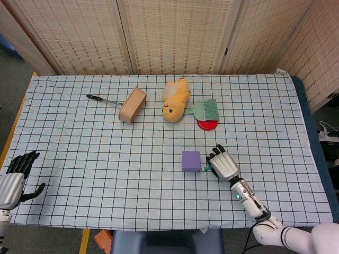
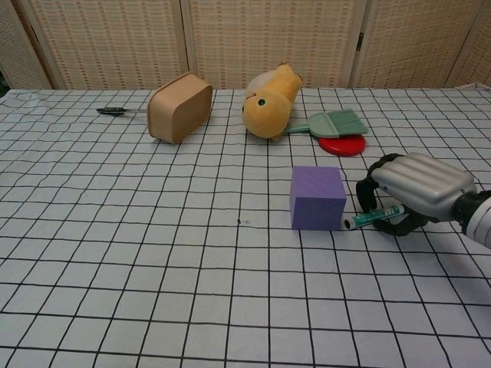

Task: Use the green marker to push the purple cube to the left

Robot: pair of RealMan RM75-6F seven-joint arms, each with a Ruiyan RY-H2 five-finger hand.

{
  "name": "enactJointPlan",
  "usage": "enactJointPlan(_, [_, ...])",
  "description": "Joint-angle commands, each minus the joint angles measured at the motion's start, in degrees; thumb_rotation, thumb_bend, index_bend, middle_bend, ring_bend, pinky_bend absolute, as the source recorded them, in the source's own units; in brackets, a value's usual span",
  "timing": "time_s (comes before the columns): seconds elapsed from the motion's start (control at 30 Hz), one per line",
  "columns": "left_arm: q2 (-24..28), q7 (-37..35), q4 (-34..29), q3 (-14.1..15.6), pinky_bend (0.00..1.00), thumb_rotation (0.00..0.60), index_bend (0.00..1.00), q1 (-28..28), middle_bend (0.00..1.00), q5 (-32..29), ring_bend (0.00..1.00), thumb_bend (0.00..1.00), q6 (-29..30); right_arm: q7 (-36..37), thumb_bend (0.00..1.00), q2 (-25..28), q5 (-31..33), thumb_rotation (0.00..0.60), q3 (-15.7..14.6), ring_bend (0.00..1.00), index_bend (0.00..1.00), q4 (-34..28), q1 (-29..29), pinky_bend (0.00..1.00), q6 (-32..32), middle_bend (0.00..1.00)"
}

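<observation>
The purple cube (image 1: 190, 161) (image 2: 317, 198) stands on the checked cloth near the middle right. My right hand (image 1: 224, 164) (image 2: 414, 191) is just right of it, low over the table, and grips the green marker (image 2: 374, 218) (image 1: 206, 169). The marker lies nearly level, its white tip pointing left at the cube's lower right edge, touching it or within a hair of it. My left hand (image 1: 13, 179) hangs at the table's near left corner with its fingers spread, holding nothing; the chest view does not show it.
Behind the cube lie a red disc (image 1: 207, 124) (image 2: 342, 145) under a green brush (image 1: 207, 109) (image 2: 337, 123), a yellow plush duck (image 1: 175, 99) (image 2: 270, 102), a wooden box (image 1: 132, 105) (image 2: 179, 106) on its side, and a black-handled tool (image 1: 101, 99) (image 2: 115, 111).
</observation>
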Motion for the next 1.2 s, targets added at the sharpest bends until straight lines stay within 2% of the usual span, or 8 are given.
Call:
enactJointPlan(0.03, [0.3,-0.3,-0.2,-0.1,0.04,0.6,0.0,-0.1,0.0,-0.6,0.0,0.34,-0.6,-1.3,0.31,0.3,0.2,0.6,-0.3,0.24,0.52,-0.6,-0.1,0.19,0.1,0.5])
enactJointPlan(0.43, [0.2,-0.7,-0.2,-0.3,0.04,0.6,0.0,0.1,0.0,-0.7,0.0,0.35,0.0,-4.9,0.32,1.2,1.7,0.6,-1.2,0.31,0.55,-2.5,-0.7,0.26,-0.6,0.54])
enactJointPlan(0.7, [0.1,0.0,-0.6,-0.5,0.04,0.6,0.0,0.2,0.0,-1.3,0.0,0.37,-0.1,-5.2,0.35,1.5,1.8,0.6,-1.6,0.47,0.71,-3.0,-1.1,0.44,-0.2,0.68])
enactJointPlan(0.93, [0.0,0.5,-0.6,-0.6,0.04,0.6,0.0,0.1,0.0,-1.6,0.0,0.37,-0.4,-4.8,0.39,1.3,1.6,0.6,-1.3,0.63,0.92,-2.6,-1.7,0.56,1.7,0.84])
enactJointPlan(1.1, [0.0,0.8,-0.7,-0.7,0.04,0.6,0.0,0.2,0.0,-1.7,0.0,0.37,-0.3,-3.0,0.42,1.4,1.6,0.6,-0.7,0.67,0.99,-2.1,-2.5,0.61,4.0,0.89])
enactJointPlan(1.2, [0.0,0.9,-0.7,-0.7,0.04,0.6,0.0,0.2,0.0,-1.7,0.0,0.37,-0.2,-2.9,0.43,1.9,2.0,0.6,-0.1,0.68,1.0,-2.2,-2.7,0.62,4.6,0.9])
